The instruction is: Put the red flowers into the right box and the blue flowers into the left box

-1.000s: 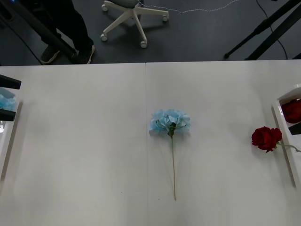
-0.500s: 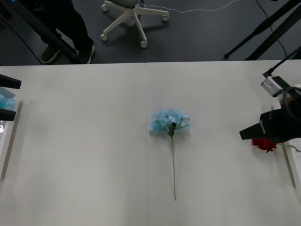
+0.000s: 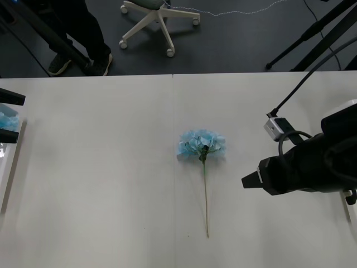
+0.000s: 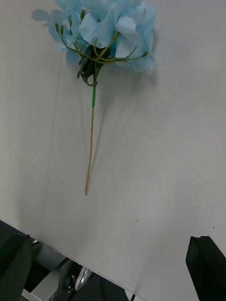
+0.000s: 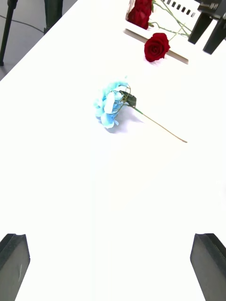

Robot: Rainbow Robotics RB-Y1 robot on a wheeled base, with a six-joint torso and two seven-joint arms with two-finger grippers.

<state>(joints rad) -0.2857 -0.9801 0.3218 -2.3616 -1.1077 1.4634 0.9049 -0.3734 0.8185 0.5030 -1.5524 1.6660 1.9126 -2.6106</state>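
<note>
Previously, one second before, no arm was seen over the table in the front view, and the red rose [image 5: 157,46] was exposed just beside the right box [image 5: 176,52]. Half a second before, the right gripper [image 3: 250,180] had been brought in over that rose at the table's right edge. At this moment it was located farther toward the centre, between the right box and the stem of the blue flower [image 3: 202,144], apart from both. The rose was covered by the arm in the front view. In the left wrist view the rose was confirmed lying on the table, its head just beside the box's wall, with more red flowers [image 5: 140,10] inside the box. The right gripper's black fingers [image 4: 205,263] were spread wide, with nothing held between them. The blue flower was unmoved, flat at the table's middle, its head away from the robot and its stem toward it. The left gripper [image 5: 112,244] was kept at the table's left edge by the left box [image 3: 8,167], likewise spread and empty. A second blue flower [image 3: 6,118] was contained in that box.

The table [image 3: 100,184] was white and matte, divided by a thin seam [image 3: 173,106] along its middle. Beyond it a dark floor was observed, carrying a white castor chair base [image 3: 159,17], black tripod legs [image 3: 312,33] and a pale cable [image 3: 223,11].
</note>
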